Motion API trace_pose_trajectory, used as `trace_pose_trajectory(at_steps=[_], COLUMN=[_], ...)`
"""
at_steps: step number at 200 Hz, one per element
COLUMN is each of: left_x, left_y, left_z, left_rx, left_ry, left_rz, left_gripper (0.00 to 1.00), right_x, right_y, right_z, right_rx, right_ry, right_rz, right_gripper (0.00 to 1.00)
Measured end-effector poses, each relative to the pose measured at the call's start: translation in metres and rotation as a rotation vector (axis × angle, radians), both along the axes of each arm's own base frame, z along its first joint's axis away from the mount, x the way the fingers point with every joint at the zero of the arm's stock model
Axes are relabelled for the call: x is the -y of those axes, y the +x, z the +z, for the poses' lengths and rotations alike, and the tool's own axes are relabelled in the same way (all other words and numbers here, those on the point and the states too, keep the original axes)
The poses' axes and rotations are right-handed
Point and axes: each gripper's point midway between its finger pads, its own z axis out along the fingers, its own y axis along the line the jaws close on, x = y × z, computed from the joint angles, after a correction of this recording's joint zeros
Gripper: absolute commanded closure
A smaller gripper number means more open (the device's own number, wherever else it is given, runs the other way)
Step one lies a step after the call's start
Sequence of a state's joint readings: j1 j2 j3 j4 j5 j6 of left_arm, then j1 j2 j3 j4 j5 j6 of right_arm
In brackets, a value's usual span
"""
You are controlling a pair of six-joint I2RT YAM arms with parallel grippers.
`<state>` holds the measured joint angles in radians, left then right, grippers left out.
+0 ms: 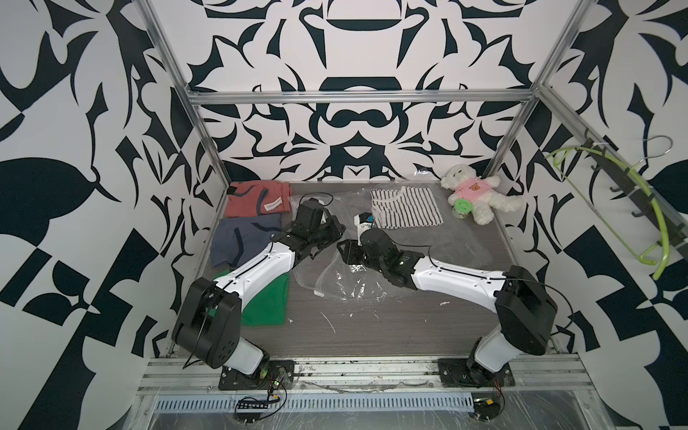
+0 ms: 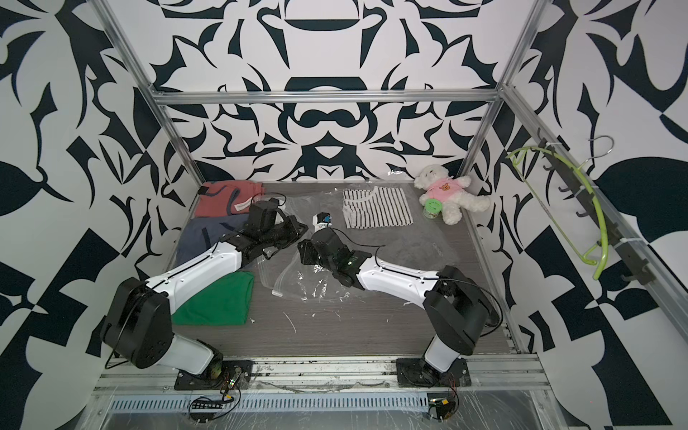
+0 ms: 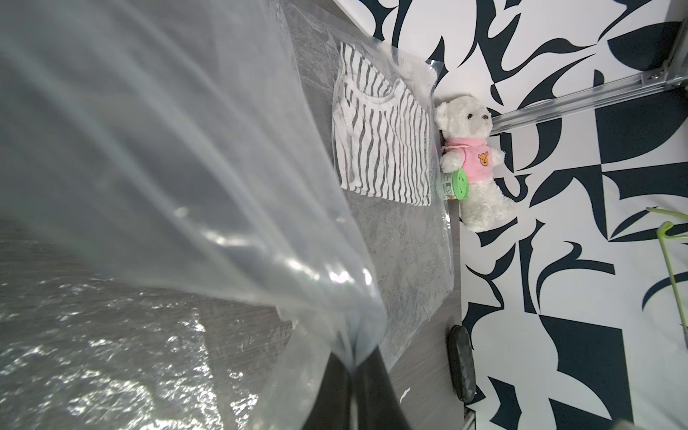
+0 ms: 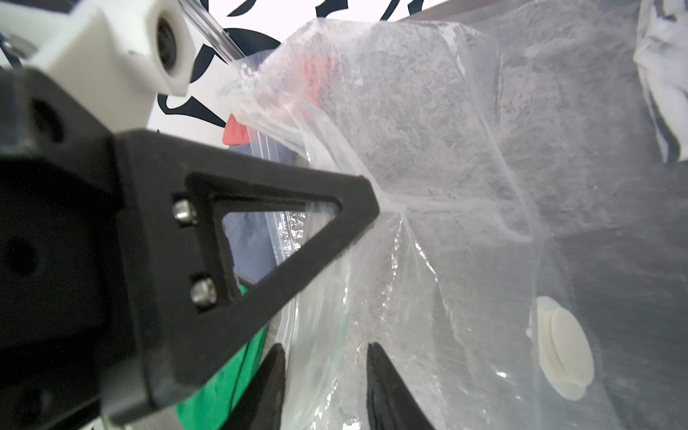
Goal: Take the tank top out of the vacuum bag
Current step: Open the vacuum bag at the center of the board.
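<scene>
My grey wood-grain tabletop [image 1: 372, 327] and what lies on it.

Down my left edge lie three folded garments: a red one [image 1: 257, 199] in the far corner, a blue one [image 1: 238, 238] just beside it, and a green one [image 1: 266, 301] nearest me. The clear vacuum bag [image 1: 342, 283] spreads crinkled across the middle, with the striped tank top [image 1: 405, 206] flat inside its far end. In the far right corner a white teddy bear [image 1: 476, 193] in a pink shirt lies beside a green-lidded jar [image 1: 461, 208]. White scuffs [image 1: 327, 322] mark the near boards.
</scene>
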<state>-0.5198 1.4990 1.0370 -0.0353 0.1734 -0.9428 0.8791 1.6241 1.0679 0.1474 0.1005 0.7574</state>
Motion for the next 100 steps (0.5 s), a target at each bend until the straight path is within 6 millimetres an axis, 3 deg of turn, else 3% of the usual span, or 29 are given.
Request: trace_pose_trajectory(at_steps=[23,37,49,68,77,91,100], left_x=[0.0029,0.0043,0.0051,0.0068,0.007,0.007,0.0067], left_y=[-0.0001,-0.0005,-0.0009,-0.0008,-0.0006,-0.0005,-0.0005], left_z=[0.0028,0.0036,0.004,0.0058,0.0061,0.0062,0.0058], left_rx=[0.002,0.0,-0.003,0.002,0.004,0.005,0.003], left_ry=[-0.017,-0.024,-0.029,-0.035,-0.037,-0.035,-0.034], left_rz=[-0.001,-0.002,-0.002,-0.003,-0.002,-0.001,0.002], left_gripper=[1.0,1.0,1.0,1.0,1.0,0.81,0.77], right_x=[0.0013,-0.0002,-0.0027,-0.0028,-0.0025,-0.0022,-0.0011], right_y=[0.0025,0.0037,0.0032,0.0043,0.0047,0.0049,0.0055], right_z=[-0.0001,0.0017,0.0034,0.0048,0.0051,0.0051,0.0043], right_rx=[0.007,0.014,0.023,0.03,0.03,0.032,0.033], right_ry=[-0.004,0.006,0.01,0.014,0.016,0.013,0.007], right_rz=[-0.008,-0.008,-0.002,-0.006,-0.01,-0.011,-0.017], right_gripper=[0.65,0.81,0.9,1.0,1.0,1.0,1.0])
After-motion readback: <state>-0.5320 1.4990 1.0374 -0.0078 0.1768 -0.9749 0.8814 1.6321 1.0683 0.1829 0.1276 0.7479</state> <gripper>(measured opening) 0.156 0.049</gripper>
